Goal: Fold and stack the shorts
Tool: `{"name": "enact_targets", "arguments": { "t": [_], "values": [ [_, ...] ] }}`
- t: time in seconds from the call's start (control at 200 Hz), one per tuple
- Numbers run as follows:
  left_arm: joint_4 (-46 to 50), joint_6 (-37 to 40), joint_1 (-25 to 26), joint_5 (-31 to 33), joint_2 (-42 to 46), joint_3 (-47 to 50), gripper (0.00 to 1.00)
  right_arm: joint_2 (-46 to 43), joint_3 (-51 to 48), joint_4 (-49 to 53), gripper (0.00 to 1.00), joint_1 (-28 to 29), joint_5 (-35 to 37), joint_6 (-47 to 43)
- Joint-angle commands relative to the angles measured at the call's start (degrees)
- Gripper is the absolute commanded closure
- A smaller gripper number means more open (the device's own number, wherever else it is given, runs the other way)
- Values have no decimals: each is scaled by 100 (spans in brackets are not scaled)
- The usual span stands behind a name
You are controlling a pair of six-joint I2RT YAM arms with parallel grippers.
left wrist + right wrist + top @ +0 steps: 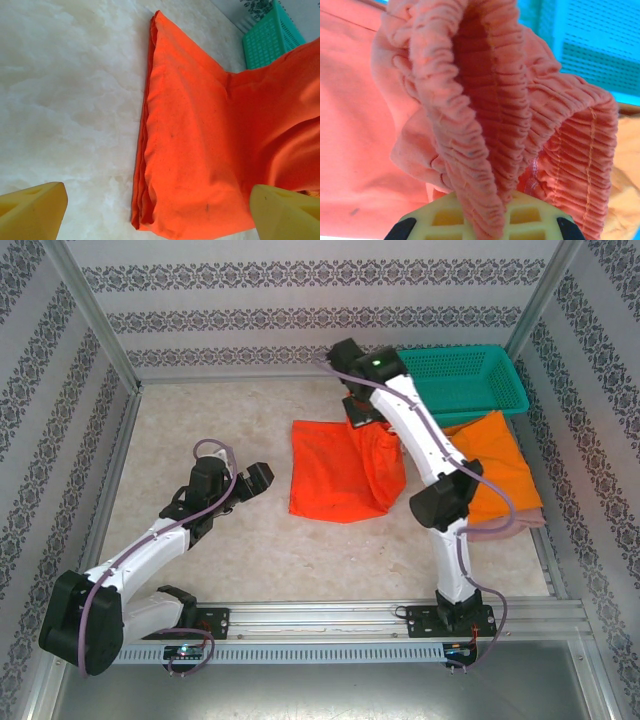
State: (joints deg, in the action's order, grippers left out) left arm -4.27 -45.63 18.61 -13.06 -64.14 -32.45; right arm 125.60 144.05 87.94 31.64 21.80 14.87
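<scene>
We find the red-orange shorts lying at the centre of the top view on the table. At their upper right corner, the right gripper is pressed together on the gathered waistband, pinching it. The left gripper stands left of centre, apart from the cloth, its yellow fingers spread wide. At the right, the orange shorts lie over the pink shorts, just below the teal basket.
</scene>
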Motion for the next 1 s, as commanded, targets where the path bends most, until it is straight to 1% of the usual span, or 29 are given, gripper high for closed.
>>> {"name": "enact_targets", "arguments": {
  "t": [0.0, 0.04, 0.095, 0.16, 0.175, 0.205, 0.285, 0.35, 0.5, 0.56, 0.619, 0.694, 0.779, 0.934, 0.994],
  "values": [
    [-331, -128, -60, -72, -51, 89, 6, 449, 600, 135, 87, 433, -183, 610],
    [-358, -160, -68, -74, -64, 102, 6, 626, 699, -50, 76, 562, -496, 661],
    [-394, -210, -82, -84, -54, 112, 6, 821, 861, -343, 58, 683, -1378, 733],
    [-448, -251, -95, -99, 29, 131, 6, 866, 968, -798, 30, 747, -2374, 936],
    [-451, -261, -102, -88, 60, 128, 6, 845, 963, -910, 26, 757, -2546, 968],
    [-459, -283, -113, -69, 126, 138, 5, 757, 940, -1118, 22, 760, -2814, 1028],
    [-438, -356, -154, -50, 302, 136, 4, 371, 728, -1552, 16, 699, -3102, 1194],
    [-401, -421, -173, -90, 396, 95, 3, -101, 177, -1941, 14, 595, -3216, 1218],
    [-531, -649, -170, -436, 234, -86, 2, -1165, -1904, -2915, 13, 338, -3320, 1288],
    [-650, -742, -175, -638, 22, -189, 2, -1511, -2924, -3453, 13, 233, -3520, 1442],
    [-676, -734, -170, -744, -226, -343, 3, -1829, -3908, -4199, 13, 143, -3745, 1699],
    [-534, -605, -209, -721, -608, -576, 3, -2037, -4735, -4798, 13, 71, -3782, 1894],
    [-480, -659, -364, -851, -1172, -837, 7, -1943, -4939, -4761, 14, 90, -3513, 1753],
    [-794, -711, -611, -1188, -2278, -1310, 17, -1486, -4789, -4518, 15, 278, -2920, 1383],
    [-825, -715, -684, -1320, -2673, -1522, 20, -1274, -4726, -4513, 15, 369, -2821, 1324]
  ]
}}
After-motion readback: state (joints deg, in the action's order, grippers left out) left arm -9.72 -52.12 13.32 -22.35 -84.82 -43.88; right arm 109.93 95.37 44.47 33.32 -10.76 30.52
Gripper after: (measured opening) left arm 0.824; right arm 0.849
